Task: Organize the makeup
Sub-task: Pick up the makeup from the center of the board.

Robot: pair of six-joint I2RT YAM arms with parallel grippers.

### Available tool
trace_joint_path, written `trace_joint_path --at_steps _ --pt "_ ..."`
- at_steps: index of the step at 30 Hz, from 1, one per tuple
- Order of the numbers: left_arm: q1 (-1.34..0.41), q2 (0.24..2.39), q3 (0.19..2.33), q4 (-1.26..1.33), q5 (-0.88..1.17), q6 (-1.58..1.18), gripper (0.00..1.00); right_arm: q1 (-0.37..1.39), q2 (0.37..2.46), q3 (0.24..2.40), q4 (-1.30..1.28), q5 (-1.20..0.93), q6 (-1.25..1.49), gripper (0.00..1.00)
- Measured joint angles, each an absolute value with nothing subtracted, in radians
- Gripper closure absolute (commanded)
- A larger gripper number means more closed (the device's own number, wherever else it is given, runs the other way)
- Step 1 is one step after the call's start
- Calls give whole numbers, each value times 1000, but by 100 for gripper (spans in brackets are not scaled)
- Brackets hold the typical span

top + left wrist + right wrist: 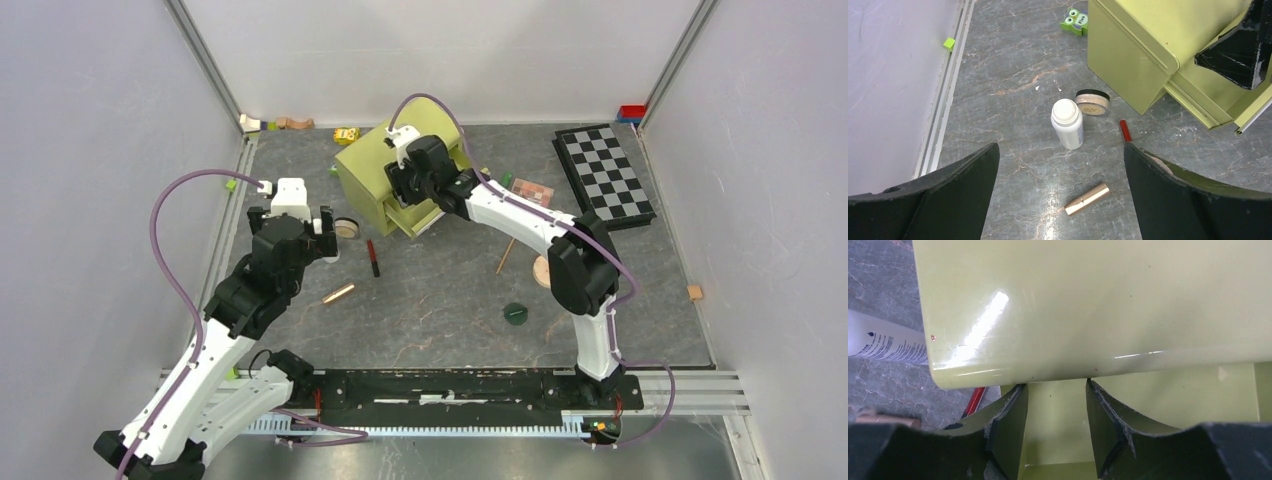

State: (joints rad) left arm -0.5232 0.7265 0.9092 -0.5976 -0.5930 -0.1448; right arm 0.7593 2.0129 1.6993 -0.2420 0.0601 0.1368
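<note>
The left hand hangs spread wide above the bench, pinching nothing. Directly under its gap, the white bottle stands upright. A round tan compact sits just beside the bottle at its 1 o'clock. The rose-gold tube lies on its side at the bottle's 5 o'clock.

In the top view, the red-black pencil lies at 6 o'clock from the yellow-green box, close to its front corner. The right hand is at that box's front, its fingers partly apart under the overhanging top. I cannot tell whether they pinch anything there.

The pink-brown palette lies at 3 o'clock from the box, beside the right arm. A second tan compact shows partly behind that arm's elbow. The green disc lies at this compact's 7 o'clock, apart from it.
</note>
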Motion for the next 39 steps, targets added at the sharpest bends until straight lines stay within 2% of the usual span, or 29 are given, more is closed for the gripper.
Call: trace_joint_path --at_steps 15,19,25,29,34,39 --pt "-516 735 909 -598 -592 -145 0 759 2059 1732 -231 -19 133 42" --pt "-513 737 909 -598 -592 -145 0 760 2035 1685 -188 -14 128 39" --pt "-510 739 909 -597 -591 -145 0 762 1847 1476 -168 72 121 37" --pt "-505 739 909 -598 -591 -145 0 764 1648 1312 -150 155 125 35" --pt "-505 739 909 -598 -583 -145 0 764 1437 1153 -144 301 170 28" --pt "-505 740 909 -598 -574 -145 0 764 1394 1087 -229 465 244 23"
